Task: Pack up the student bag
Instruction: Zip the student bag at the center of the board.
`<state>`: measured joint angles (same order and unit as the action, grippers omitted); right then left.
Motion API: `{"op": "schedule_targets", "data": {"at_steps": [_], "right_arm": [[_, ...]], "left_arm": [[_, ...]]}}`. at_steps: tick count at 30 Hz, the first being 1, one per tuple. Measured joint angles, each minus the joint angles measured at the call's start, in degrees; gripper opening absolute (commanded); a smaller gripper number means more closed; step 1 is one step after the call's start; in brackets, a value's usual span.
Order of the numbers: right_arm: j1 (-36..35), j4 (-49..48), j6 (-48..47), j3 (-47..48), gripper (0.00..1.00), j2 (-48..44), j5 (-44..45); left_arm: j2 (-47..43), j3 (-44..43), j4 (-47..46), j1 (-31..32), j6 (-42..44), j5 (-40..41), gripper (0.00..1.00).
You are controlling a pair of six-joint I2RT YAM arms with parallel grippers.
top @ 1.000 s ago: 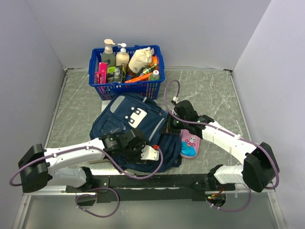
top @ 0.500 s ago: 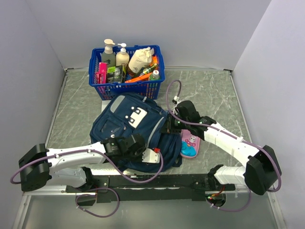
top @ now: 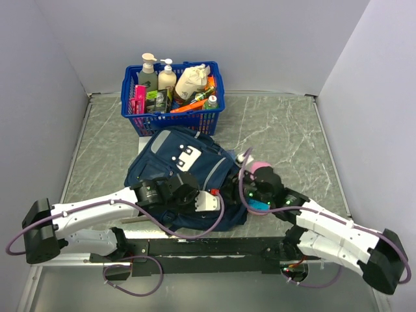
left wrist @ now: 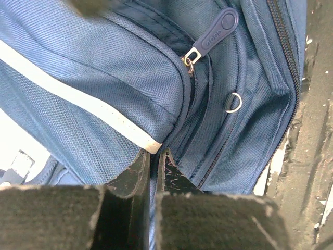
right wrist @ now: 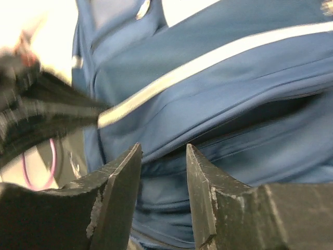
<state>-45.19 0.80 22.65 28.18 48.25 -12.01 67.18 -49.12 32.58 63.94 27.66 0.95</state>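
Left gripper (left wrist: 153, 162): jaws were apart, now closed, tips against the student bag (top: 175, 166) fabric on its near side. Right gripper (right wrist: 163, 156): was closed at the bag's right side, now parted. Right arm has swung back toward the near edge of the table (top: 292, 130).

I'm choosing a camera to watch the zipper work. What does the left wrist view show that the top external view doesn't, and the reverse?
Only the left wrist view: the zipper pull, a small metal ring, and a close-up of the left gripper's fingers closed together against the fabric.
Only the top external view: the blue basket of bottles, the marble-patterned table and the right arm.
Both: the navy student bag and its pale stripe.
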Motion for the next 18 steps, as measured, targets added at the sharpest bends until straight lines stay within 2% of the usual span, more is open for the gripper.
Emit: {"op": "schedule_targets", "data": {"at_steps": [6,10,18], "right_arm": [[-4.55,1.73,-2.86,-0.13,0.68,-1.16,3.89],[-4.87,2.21,-4.76,-0.13,0.66,-5.57,4.55],[-14.01,4.76,-9.75,0.11,0.61,1.07,6.8]], "left_arm": [[-2.67,-0.2,0.66,-0.44,-1.68,0.17,0.01],[-4.26,-0.2,0.72,-0.74,-2.95,0.35,0.01],[-4.96,-0.2,0.63,-0.94,-4.66,0.9,0.01]]}}
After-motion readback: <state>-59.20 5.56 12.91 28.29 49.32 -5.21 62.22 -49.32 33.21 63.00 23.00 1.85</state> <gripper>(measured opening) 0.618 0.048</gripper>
